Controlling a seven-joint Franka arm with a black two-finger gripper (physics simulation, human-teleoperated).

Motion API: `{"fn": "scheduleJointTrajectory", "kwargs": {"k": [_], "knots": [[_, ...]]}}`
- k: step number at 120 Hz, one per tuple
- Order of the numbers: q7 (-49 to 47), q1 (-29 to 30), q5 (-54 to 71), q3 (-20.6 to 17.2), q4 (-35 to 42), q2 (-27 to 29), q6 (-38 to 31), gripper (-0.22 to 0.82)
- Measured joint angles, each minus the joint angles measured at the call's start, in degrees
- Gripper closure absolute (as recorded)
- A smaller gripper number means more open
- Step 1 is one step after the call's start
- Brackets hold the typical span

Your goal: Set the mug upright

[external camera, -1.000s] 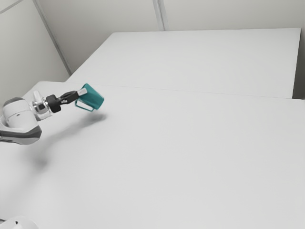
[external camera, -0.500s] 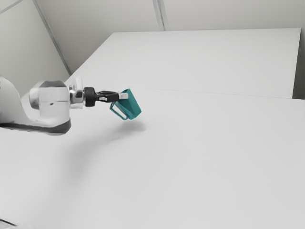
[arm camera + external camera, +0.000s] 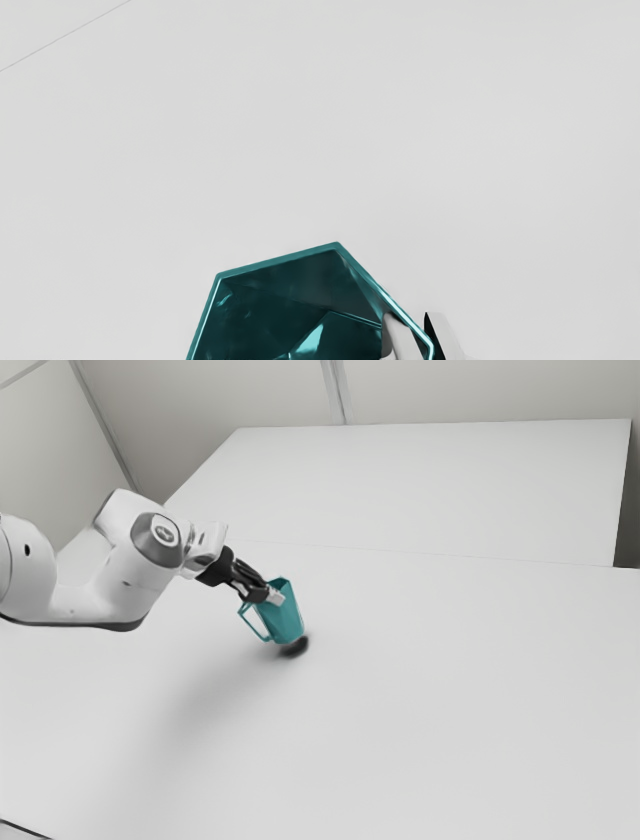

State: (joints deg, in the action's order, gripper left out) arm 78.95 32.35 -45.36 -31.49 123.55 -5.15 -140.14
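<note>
- Mug, teal: mouth up, off plumb; long axis leans, rim towards the exterior view's left, base towards its right.
- Gripper: closed on the mug's wall near the rim, one finger inside, one outside.
- Position: body below the grip, base close over the table; contact uncertain.
- Likely requirement: lean removed, base flat.

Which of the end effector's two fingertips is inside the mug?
The fingertip backed by the mug's dark interior. The other fingertip sits outside the mug's wall, backed by the pale table; the rim passes between them.
</note>
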Motion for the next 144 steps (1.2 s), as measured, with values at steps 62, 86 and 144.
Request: {"fn": "scheduleJointTrajectory", "kwargs": {"k": [62, 86, 144], "knots": [[-34.44, -0.01, 21.35, -0.89, 3.55, 10.2, 17.93, 0.79], [-44.72, 2.17, 28.18, 4.97, 3.04, 9.56, 23.59, 0.79], [-58.58, 3.28, 32.71, 6.18, 0.1, 5.72, 28.52, 0.33]]}}
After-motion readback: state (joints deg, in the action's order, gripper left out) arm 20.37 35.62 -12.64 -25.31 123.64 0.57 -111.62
